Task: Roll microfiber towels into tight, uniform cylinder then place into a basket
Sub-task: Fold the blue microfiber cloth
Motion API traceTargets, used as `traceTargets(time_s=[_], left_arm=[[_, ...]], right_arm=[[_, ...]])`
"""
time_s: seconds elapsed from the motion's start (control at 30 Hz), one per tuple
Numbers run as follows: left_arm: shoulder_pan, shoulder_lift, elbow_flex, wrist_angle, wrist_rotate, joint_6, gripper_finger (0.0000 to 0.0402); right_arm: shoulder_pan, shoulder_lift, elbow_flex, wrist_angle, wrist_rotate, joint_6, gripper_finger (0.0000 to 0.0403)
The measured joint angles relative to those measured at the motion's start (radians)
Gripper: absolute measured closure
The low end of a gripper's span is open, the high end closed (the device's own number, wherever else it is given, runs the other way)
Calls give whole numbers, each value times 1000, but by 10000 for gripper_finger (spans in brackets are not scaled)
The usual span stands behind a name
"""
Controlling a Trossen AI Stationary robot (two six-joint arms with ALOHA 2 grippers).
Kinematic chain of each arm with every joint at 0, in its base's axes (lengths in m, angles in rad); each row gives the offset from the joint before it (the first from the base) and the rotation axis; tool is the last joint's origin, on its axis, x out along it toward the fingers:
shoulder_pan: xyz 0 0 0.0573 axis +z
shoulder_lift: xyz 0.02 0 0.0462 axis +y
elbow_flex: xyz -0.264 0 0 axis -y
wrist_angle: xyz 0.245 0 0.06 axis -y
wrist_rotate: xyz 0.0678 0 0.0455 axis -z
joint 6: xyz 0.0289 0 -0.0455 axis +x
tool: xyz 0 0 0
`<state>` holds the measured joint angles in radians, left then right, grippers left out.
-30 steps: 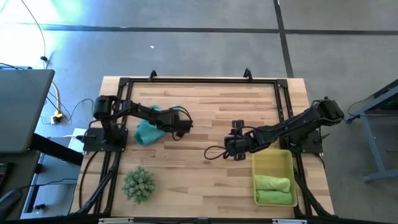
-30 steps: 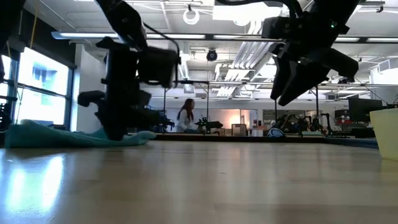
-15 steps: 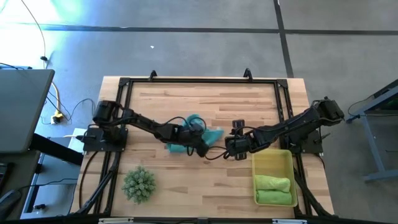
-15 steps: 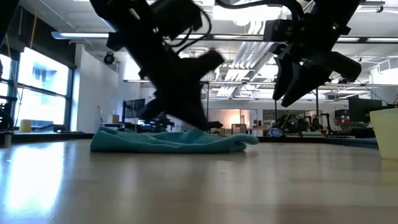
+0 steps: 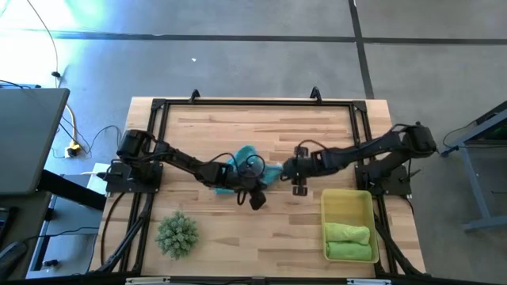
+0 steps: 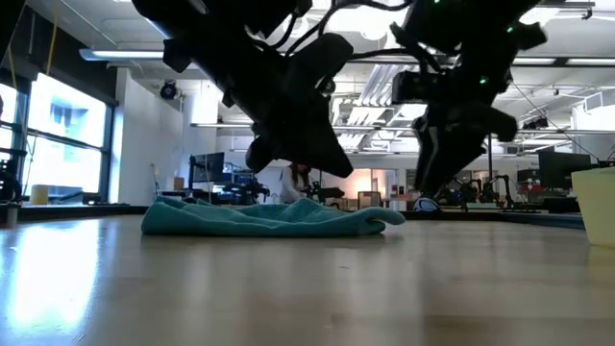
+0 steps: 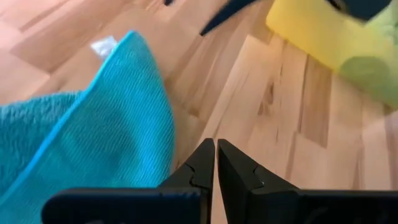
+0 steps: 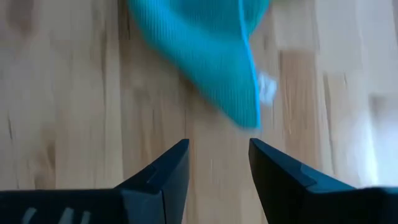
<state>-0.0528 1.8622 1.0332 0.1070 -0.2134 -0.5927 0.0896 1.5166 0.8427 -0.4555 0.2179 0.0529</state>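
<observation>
The teal towel (image 5: 244, 165) lies loosely crumpled on the middle of the table; it also shows in the low view (image 6: 269, 218). My left gripper (image 5: 257, 201) is shut and empty just off the towel's near right edge (image 7: 134, 124), above the wood (image 7: 216, 148). My right gripper (image 5: 284, 169) is open and empty, its fingers pointing at the towel's right corner (image 8: 247, 106), a little short of it. The yellow basket (image 5: 348, 203) stands at the near right and holds the two green rolled towels (image 5: 348, 233), (image 5: 349, 250).
A spiky green plant-like ball (image 5: 176, 234) sits at the near left. A black frame (image 5: 253, 101) runs along the table's far and side edges. Bare wood lies between the towel and the basket. In the low view a person (image 6: 288, 178) shows far off in the room.
My left gripper has dragged the teal towel along the table from the left part to the middle, then come off it a little toward the near edge. The towel now lies still and crumpled. My right gripper has come down a little near the towel's right corner.
</observation>
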Motion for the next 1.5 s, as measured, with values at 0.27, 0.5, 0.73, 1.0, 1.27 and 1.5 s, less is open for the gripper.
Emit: traceTargets(time_s=[0.27,0.5,0.73,1.0,1.27,1.5], left_arm=[[-1,0,0,-47,5,-59,391],[-3,-1,0,-93,2,-71,391],[-3,-1,0,-91,0,-77,391],[-3,-2,0,-88,-1,-86,391],[-26,-2,1,-85,-3,-85,391],[-51,-2,1,-86,-4,-61,391]], right_arm=[[-173,0,-88,289,-235,-70,245],[-258,0,-182,457,-347,-140,245],[-272,1,-232,521,-394,-140,245],[-289,48,-239,636,-402,-122,245],[-286,132,-233,679,-412,-110,245],[-285,132,-233,663,-496,-99,269]])
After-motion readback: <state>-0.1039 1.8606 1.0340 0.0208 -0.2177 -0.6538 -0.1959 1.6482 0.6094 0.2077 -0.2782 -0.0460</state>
